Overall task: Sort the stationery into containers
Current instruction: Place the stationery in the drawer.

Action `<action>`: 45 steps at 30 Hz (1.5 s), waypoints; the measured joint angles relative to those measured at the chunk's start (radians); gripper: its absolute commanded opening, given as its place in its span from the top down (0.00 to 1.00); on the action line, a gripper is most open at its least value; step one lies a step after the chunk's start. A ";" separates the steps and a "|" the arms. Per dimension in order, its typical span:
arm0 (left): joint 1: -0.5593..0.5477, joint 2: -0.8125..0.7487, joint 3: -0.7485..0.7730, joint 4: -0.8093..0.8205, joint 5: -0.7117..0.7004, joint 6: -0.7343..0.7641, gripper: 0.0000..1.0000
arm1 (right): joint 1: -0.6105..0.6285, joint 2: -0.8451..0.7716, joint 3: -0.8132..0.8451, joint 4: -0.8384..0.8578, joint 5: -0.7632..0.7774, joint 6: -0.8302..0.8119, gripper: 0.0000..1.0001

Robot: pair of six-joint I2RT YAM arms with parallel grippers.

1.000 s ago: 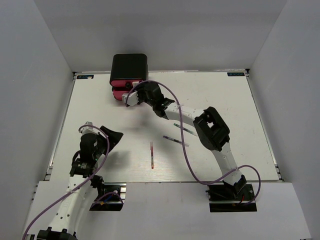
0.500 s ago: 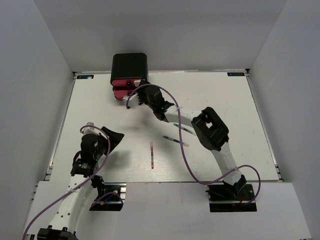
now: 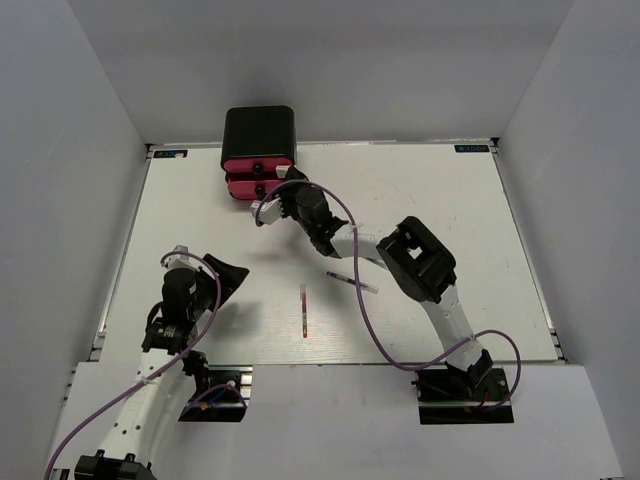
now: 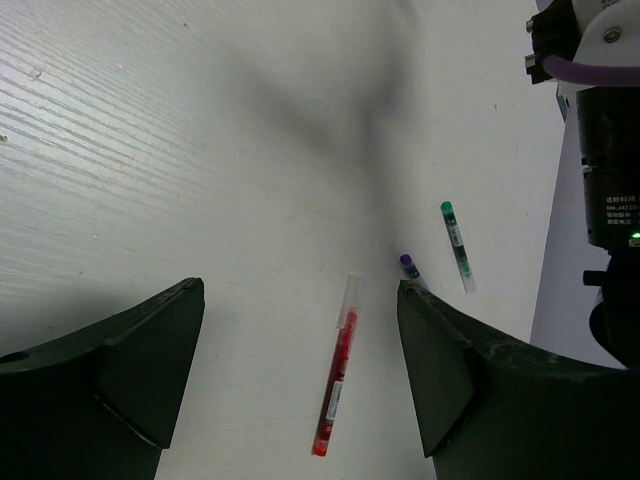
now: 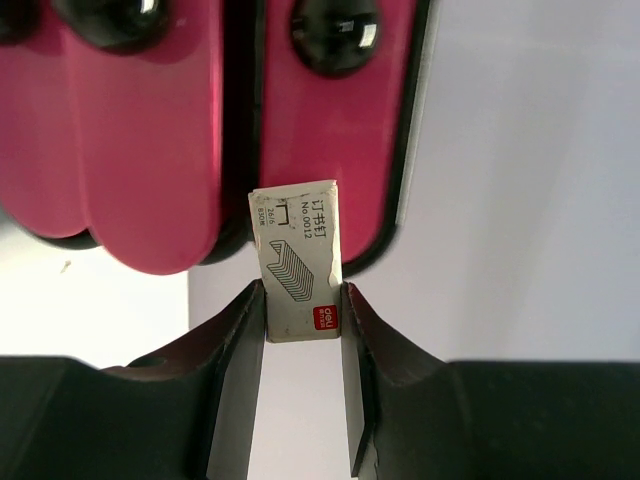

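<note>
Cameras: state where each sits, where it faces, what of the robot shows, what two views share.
Top external: above, behind the robot, looking down on the table; left arm and right arm show.
Left wrist: on the left arm, looking down at a red pen; open left end effector shows.
Right wrist: on the right arm, facing pink drawers; right end effector grips a staple box.
Shared: red pen, top external and left wrist.

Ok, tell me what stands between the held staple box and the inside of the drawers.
The pink drawer front itself: the staple box, clamped in the right gripper, points at a shut-looking front, and the opening shows above the pulled-out lower drawer.
</note>
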 measured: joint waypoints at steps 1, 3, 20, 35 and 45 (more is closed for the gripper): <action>0.000 0.000 0.000 0.000 0.001 0.000 0.12 | 0.006 0.002 -0.010 0.032 0.012 -0.007 1.00; 0.000 0.000 0.000 0.000 0.002 -0.001 0.12 | 0.020 0.008 -0.022 0.088 0.037 -0.014 1.00; 0.000 0.000 0.000 0.000 0.002 -0.003 0.12 | 0.059 0.063 -0.018 0.181 0.079 -0.064 1.00; 0.006 -0.008 -0.001 0.000 0.002 -0.003 0.12 | 0.056 0.082 0.015 0.180 0.068 -0.107 1.00; 0.008 -0.016 -0.012 -0.001 0.001 -0.003 0.11 | 0.046 0.121 0.087 0.174 0.058 -0.127 1.00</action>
